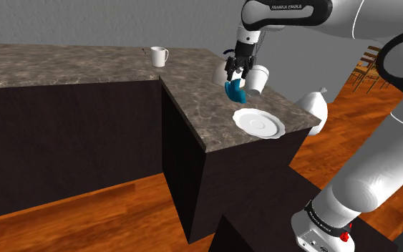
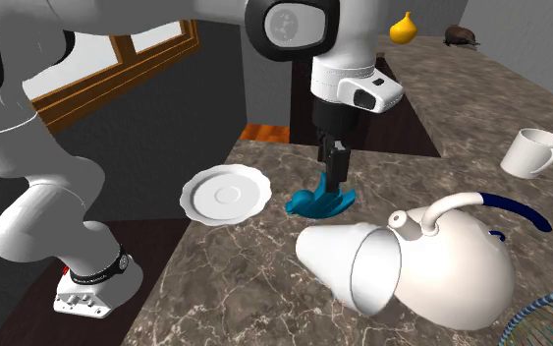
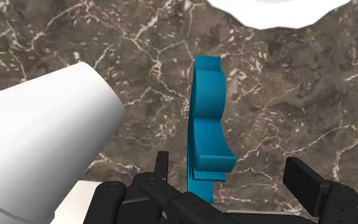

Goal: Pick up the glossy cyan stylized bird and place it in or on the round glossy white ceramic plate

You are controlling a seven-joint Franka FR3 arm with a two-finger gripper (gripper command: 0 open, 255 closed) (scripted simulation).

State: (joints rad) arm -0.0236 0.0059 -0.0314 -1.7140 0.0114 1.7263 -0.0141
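The fingers (image 3: 306, 181) stand wide apart around the blue bird (image 3: 206, 121), not clasping it; it sits on the table (image 2: 264, 285) between the white plate (image 2: 225, 194) and a tipped white cup (image 2: 348, 260)

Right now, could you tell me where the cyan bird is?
Second exterior view: the bird is at the gripper, between the plate and the tipped cup.
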